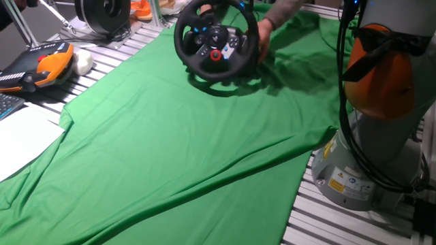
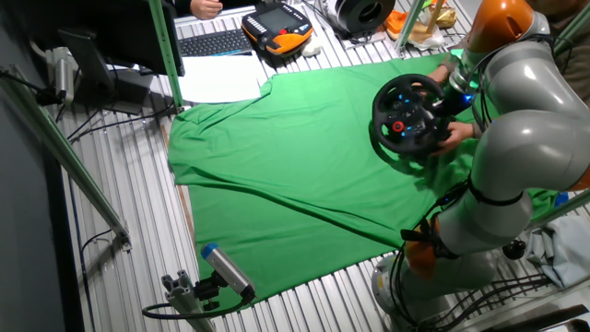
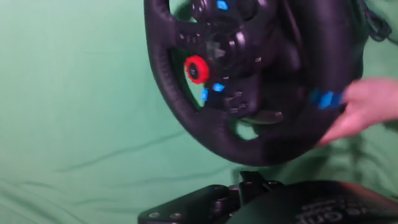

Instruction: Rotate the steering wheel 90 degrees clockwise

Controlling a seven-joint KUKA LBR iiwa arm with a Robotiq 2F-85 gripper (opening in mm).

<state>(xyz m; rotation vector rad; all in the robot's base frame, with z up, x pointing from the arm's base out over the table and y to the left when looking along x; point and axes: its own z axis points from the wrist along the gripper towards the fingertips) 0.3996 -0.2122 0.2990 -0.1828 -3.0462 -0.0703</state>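
Observation:
The steering wheel [image 1: 216, 42] stands on the green cloth [image 1: 170, 150] at the far side, its face with the red knob [image 1: 215, 55] and blue lights turned toward the camera. It also shows in the other fixed view [image 2: 408, 112] and fills the top of the hand view [image 3: 249, 74]. A person's hand [image 1: 262, 34] holds its right rim; the hand also shows in the hand view [image 3: 364, 109]. Only the black body of my gripper [image 3: 249, 202] shows, at the bottom edge of the hand view just short of the wheel. Its fingers are hidden.
An orange teach pendant [image 1: 41, 64], white paper [image 1: 20, 136] and a round black-and-silver drum device [image 1: 102, 13] lie off the cloth at the left. A keyboard [image 2: 214, 42] lies by the pendant. The arm's base [image 1: 361, 170] stands at the right table edge.

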